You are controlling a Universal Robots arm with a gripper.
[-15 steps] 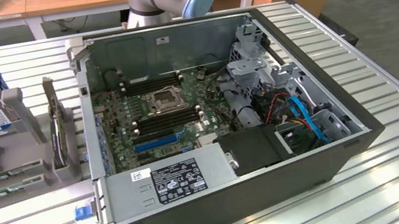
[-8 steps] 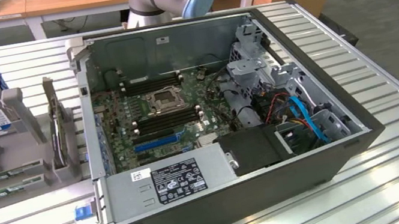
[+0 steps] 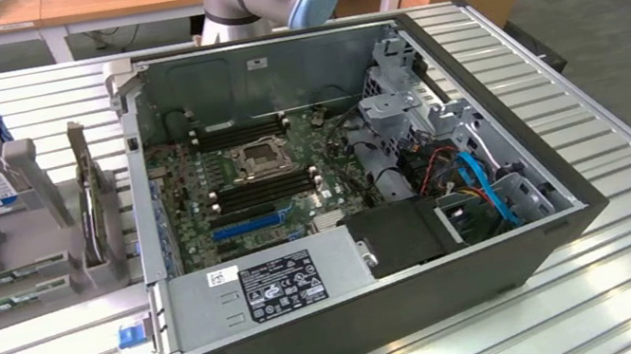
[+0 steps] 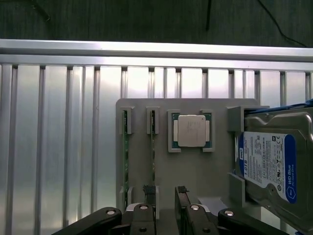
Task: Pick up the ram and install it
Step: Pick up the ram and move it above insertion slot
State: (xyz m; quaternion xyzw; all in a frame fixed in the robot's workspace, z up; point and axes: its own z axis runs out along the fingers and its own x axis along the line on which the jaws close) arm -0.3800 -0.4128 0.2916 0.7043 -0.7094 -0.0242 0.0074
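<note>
Green ram (image 4: 152,147) stands on edge in a grey holder (image 4: 195,176); the gripper (image 4: 165,192) hangs spread and empty, one finger (image 4: 149,193) over the ram's end.

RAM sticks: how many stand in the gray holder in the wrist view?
2. Both stand on edge in the gray holder, side by side: one ram stick at its outer edge, the other nearer the processor. The hard drive could hide more.

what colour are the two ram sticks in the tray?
Both ram sticks are green, standing on edge in the grey tray; wrist view shows it best.
</note>
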